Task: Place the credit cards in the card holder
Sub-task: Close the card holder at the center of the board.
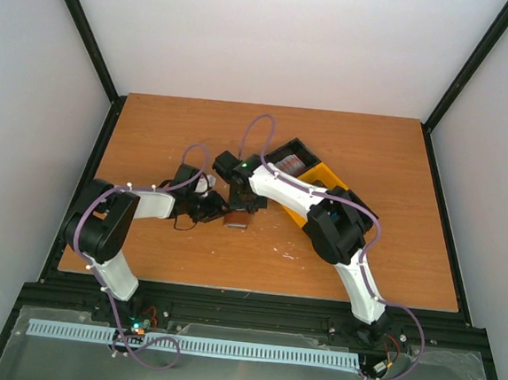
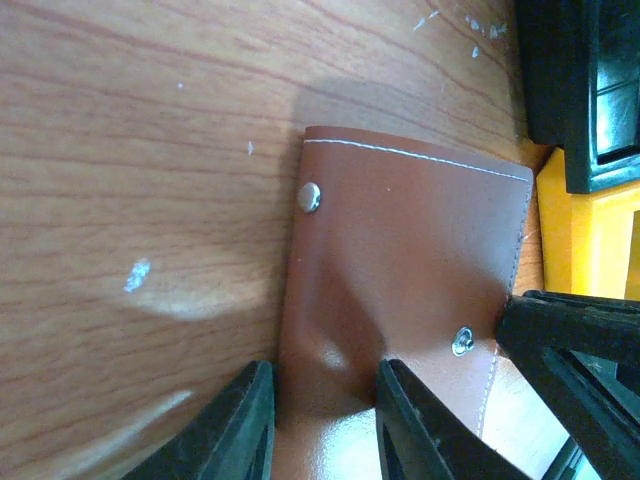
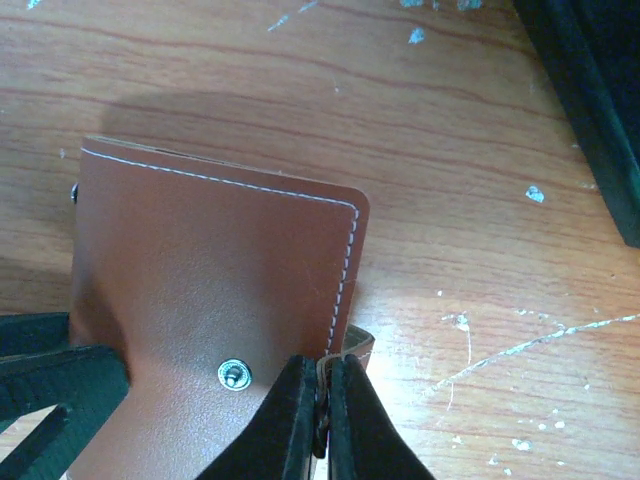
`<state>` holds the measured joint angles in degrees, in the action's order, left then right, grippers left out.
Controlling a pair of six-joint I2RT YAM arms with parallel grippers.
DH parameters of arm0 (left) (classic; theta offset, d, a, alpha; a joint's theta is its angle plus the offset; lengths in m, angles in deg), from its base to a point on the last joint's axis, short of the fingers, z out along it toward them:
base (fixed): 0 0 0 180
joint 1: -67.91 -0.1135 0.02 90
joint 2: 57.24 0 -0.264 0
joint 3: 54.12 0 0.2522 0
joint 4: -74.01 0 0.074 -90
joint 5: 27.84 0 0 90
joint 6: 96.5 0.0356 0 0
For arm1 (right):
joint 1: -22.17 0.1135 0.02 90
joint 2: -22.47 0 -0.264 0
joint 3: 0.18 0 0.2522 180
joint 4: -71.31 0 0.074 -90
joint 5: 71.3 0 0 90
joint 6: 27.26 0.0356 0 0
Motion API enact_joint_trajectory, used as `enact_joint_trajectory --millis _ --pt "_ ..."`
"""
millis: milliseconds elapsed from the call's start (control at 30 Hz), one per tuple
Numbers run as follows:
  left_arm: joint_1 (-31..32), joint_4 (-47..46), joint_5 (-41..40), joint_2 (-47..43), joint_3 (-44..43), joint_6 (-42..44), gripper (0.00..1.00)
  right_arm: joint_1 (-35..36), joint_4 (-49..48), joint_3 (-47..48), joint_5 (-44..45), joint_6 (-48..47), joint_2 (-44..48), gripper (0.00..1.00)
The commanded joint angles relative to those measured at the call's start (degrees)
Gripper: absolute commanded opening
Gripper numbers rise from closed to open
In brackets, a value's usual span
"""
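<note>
Brown card holder in right jaws, perhaps left jaws too.

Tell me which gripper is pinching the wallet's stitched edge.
The right gripper: its fingers are closed tight on the thin stitched edge of the wallet. The left gripper has its fingers apart, straddling the other edge; a grip there is unclear.

white arm links with black joints (one green light), looped purple cables.
</note>
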<state>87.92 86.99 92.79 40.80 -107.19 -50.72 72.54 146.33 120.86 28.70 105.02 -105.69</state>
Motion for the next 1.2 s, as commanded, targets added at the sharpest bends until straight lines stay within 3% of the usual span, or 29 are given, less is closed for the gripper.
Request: enact_joint_trajectory --millis 0,467,833,1167 --pt "0.81 14.73 -10.72 9.2 5.44 1.09 0.31 0.78 -2.83 -0.02 -2.39 -1.34 2.31 0.03" --pt "0.73 13.98 -10.15 9.87 5.81 1.07 0.28 0.55 -11.1 -4.49 -8.86 -3.12 2.65 0.03" --pt "0.64 14.04 -10.15 9.63 6.09 1.61 0.28 0.38 -9.6 -5.32 -2.65 0.41 3.46 0.03" --pt "0.64 14.21 -10.2 9.88 5.82 1.95 0.27 0.37 -10.14 -4.21 -3.47 0.85 2.54 0.15"
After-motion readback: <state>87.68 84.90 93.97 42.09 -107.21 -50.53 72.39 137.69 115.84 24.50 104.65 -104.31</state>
